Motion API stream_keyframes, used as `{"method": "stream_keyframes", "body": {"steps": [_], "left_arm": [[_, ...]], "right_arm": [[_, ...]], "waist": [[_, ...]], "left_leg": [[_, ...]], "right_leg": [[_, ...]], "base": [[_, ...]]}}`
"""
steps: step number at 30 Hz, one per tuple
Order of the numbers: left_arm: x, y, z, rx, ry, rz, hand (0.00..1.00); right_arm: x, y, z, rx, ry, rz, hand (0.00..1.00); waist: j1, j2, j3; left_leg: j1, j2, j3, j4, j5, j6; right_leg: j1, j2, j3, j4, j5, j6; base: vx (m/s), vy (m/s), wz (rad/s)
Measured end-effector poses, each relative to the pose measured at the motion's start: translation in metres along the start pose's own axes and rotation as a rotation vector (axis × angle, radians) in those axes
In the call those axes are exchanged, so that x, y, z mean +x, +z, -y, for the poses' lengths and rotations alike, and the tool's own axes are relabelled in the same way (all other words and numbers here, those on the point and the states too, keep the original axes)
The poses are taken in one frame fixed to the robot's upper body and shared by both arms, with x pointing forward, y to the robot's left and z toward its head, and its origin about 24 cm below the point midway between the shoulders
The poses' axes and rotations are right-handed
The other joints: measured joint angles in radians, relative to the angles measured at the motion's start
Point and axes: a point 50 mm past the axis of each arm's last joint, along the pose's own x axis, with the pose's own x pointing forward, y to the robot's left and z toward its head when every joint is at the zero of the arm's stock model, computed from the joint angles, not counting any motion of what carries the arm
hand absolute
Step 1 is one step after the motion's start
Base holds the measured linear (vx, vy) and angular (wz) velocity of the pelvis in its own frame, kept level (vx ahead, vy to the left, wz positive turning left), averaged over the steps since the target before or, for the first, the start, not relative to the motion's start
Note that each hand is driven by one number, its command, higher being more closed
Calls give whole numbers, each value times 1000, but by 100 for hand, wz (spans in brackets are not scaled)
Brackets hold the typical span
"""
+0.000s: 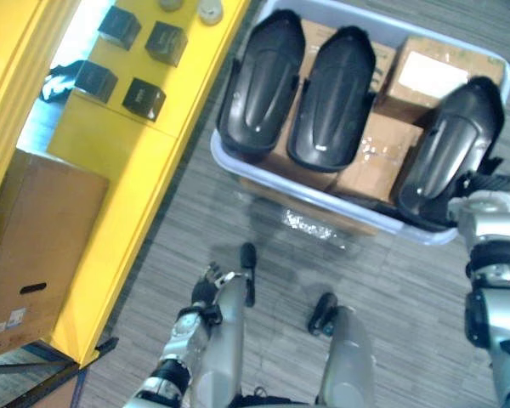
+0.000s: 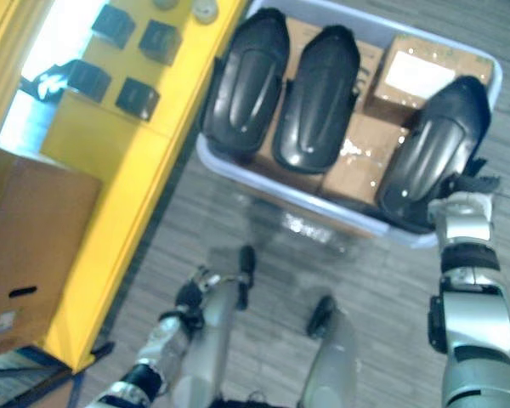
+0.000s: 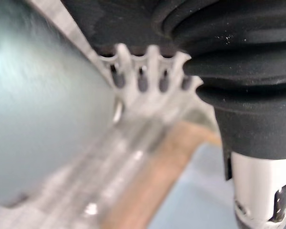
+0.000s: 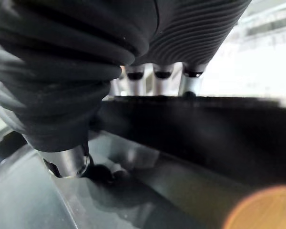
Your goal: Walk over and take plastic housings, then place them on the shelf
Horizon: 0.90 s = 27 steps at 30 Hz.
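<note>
Three black plastic housings lie side by side on cardboard boxes inside a pale bin (image 1: pixel 323 200): a left one (image 1: pixel 262 81), a middle one (image 1: pixel 331 98) and a right one (image 1: pixel 446 149). My right hand (image 1: pixel 486 183) is at the near end of the right housing. In the right wrist view its fingers (image 4: pixel 190 81) reach over the housing's black edge (image 4: pixel 195 124) and the thumb (image 4: pixel 69 160) presses on the near side, pinching it. My left hand (image 1: pixel 206 291) hangs low by my side over the floor, fingers (image 3: pixel 133 90) relaxed, holding nothing.
A yellow shelf (image 1: pixel 153 144) runs along the left, with several small black boxes (image 1: pixel 144 98) on it. A big cardboard box (image 1: pixel 34 246) stands at its near end. Grey striped floor (image 1: pixel 306 272) lies between me and the bin.
</note>
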Motion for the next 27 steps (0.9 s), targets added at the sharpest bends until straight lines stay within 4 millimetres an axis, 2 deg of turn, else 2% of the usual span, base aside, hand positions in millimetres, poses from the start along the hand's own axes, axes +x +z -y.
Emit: {"method": "stream_keyframes", "body": {"steps": [3,6,9,10,11,12,14,15,17,18,20,23,26,27], "left_arm": [[-2,8,-3,-128,34,52,0],[-1,28,0,-251,44,149,0],[-4,62,2,-289,84,303,0],[-5,71,3,-277,94,337,0],[-8,87,3,-212,126,405,0],[-12,108,-2,-108,172,485,0],[-17,127,-11,-48,231,557,0],[-25,147,-20,-16,276,630,0],[-34,162,-23,18,287,683,0],[-43,177,-24,59,278,737,0],[-51,184,-23,96,256,759,0],[-53,185,-14,177,175,723,0],[-49,176,8,226,43,651,0],[-48,174,13,235,11,631,0]], "right_arm": [[-4,3,-3,-43,-45,72,100],[-9,2,0,-100,-95,153,100],[-17,11,1,-138,-112,258,100],[-18,12,1,-140,-112,270,100],[-19,9,2,-149,-128,281,100],[-21,4,-1,-159,-126,275,100],[-21,-5,0,-168,-137,257,100],[-20,-11,4,-142,-160,239,100],[-21,-12,14,-117,-202,247,100],[-23,-12,27,-75,-257,264,100],[-27,-10,38,-53,-310,299,100],[-37,-9,40,-72,-349,381,100],[-47,6,44,-63,-383,493,100],[-49,10,45,-60,-391,519,100]], "waist": [[0,0,0],[-5,-1,0],[-4,-4,0],[-5,-4,0],[-5,-5,1],[-7,-27,0],[-8,-51,1],[-10,-70,4],[-11,-85,2],[-13,-103,2],[-20,-119,-12],[-35,-159,-82],[-67,-171,-142],[-67,-171,-156]], "left_leg": [[3,3,-3,0,1,2],[25,24,16,0,4,8],[69,30,26,-3,1,11],[74,33,26,-4,1,10],[86,38,27,-10,0,9],[115,39,38,-38,7,13],[162,36,52,-74,16,11],[213,33,58,-118,28,8],[250,28,62,-161,38,8],[307,18,77,-222,65,3],[377,9,85,-287,77,-1],[462,-5,111,-393,98,-8],[521,-15,114,-459,113,-11],[536,-15,120,-474,115,-12]], "right_leg": [[3,0,-8,11,-4,-5],[55,2,-39,1,-6,-8],[111,8,-46,-25,-4,-4],[120,12,-48,-32,-3,-2],[139,23,-50,-52,0,1],[161,26,-47,-79,8,7],[199,28,-44,-114,21,10],[245,36,-42,-164,36,13],[278,42,-43,-207,49,15],[323,44,-45,-259,71,21],[391,52,-47,-330,99,27],[463,63,-46,-439,135,32],[526,74,-47,-523,180,36],[535,75,-46,-533,187,36]], "base": [[-36,-35,9],[-7,-22,22],[-1,-14,5],[0,0,0],[20,-5,-3],[34,-7,-4],[66,-5,-9],[90,-5,-10],[99,-4,-5],[103,0,-3],[186,-3,-7],[181,-16,-11],[144,-8,-4],[137,-6,-18]]}}
